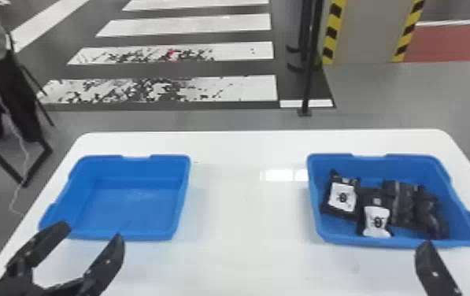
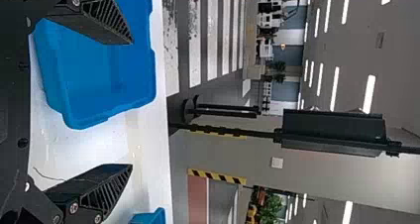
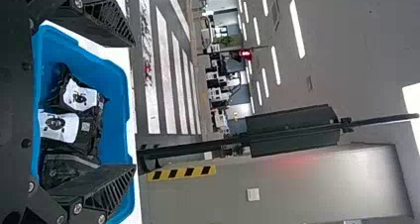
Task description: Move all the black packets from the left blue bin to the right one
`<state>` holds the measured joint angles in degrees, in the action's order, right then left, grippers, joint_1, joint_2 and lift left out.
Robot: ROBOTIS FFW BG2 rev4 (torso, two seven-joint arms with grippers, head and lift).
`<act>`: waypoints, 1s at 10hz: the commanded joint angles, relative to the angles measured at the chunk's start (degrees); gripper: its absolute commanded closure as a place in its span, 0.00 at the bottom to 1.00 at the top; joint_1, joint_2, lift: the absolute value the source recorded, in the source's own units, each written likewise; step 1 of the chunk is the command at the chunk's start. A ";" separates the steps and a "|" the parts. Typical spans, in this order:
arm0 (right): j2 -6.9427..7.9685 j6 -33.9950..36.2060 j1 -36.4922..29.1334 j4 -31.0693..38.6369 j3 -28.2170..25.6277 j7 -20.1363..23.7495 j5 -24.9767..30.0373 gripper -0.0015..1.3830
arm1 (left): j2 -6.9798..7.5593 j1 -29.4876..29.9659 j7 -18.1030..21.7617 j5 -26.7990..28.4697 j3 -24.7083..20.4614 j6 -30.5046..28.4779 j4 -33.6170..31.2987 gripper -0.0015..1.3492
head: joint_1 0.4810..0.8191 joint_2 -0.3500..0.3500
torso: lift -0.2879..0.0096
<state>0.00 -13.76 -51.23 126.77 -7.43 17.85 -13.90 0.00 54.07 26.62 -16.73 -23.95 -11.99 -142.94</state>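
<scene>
Packets (image 1: pixel 401 202), black and at least four of them, lie close together in the right blue bin (image 1: pixel 395 167), where the task wants them, so the transfer looks finished from the left blue bin (image 1: pixel 127 212). Both bins sit on the white table (image 1: pixel 245 220), well apart, one on each side, presumably to give each arm its own reach. The crowding probably comes from packets being set down one beside another; the bin walls should keep the group contained. The left gripper (image 1: pixel 91 232) is at the near edge of the left bin, its fingers spread with nothing between them. The right gripper (image 1: pixel 459 245) is by the near right corner of the other bin, also parted and holding nothing, which suggests that no grasp is needed. As for direction, the leftmost packet (image 1: pixel 342 198) has its long axis running roughly near to far, white label up. The packet beside it (image 1: pixel 376 220) points much the same way, its label towards the near end. The rightmost packet (image 1: pixel 430 214) slants from far left to near right. Which end is the top of each, I cannot tell.
</scene>
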 commanded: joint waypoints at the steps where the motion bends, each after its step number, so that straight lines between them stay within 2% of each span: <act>1: 0.05 0.82 -0.09 0.28 0.00 -0.01 0.31 0.12 | -0.15 0.07 0.01 -0.18 -0.05 -0.24 -0.01 0.12 | 0.63 0.65 | 0.50; 10: 0.05 1.94 -0.23 0.84 0.11 -0.01 -0.49 0.12 | -0.15 -0.35 0.01 -0.63 0.30 -0.80 0.14 0.12 | 0.63 0.65 | 0.50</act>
<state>0.00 -11.78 -51.43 127.63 -7.30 17.84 -14.30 0.00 53.76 26.63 -17.32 -23.67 -12.75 -142.80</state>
